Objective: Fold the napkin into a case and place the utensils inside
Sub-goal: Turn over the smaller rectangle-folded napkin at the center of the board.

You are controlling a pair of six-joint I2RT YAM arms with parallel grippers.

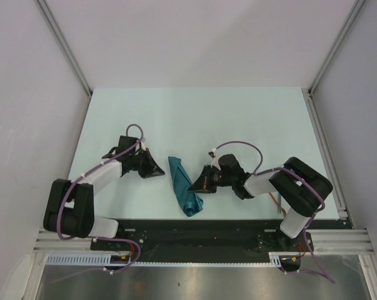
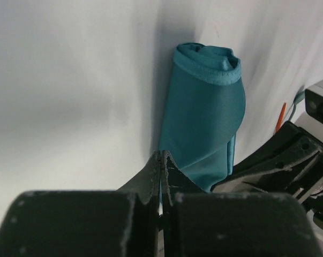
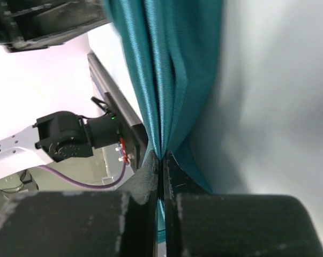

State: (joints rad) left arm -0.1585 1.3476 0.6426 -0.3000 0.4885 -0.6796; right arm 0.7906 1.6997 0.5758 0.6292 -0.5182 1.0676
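The teal napkin (image 1: 180,175) lies folded into a long narrow strip between my two grippers, its rolled hem end (image 2: 207,59) pointing away in the left wrist view. My right gripper (image 1: 194,182) is shut on the strip's right edge, and pleats of teal cloth (image 3: 161,64) rise out of the pinched tips (image 3: 161,156). My left gripper (image 1: 160,170) is shut just left of the napkin (image 2: 204,112); its tips (image 2: 161,154) sit at the cloth's near edge and I see nothing held. A thin orange-red utensil (image 2: 280,118) shows beyond the right arm, near its elbow (image 1: 276,200).
The right arm's black wrist (image 2: 290,155) crowds the napkin's right side. A black base strip (image 1: 194,228) and metal rails run along the near table edge. Aluminium posts (image 1: 66,47) and white walls enclose the pale table (image 1: 194,119). A motor and purple cable (image 3: 65,140) show in the right wrist view.
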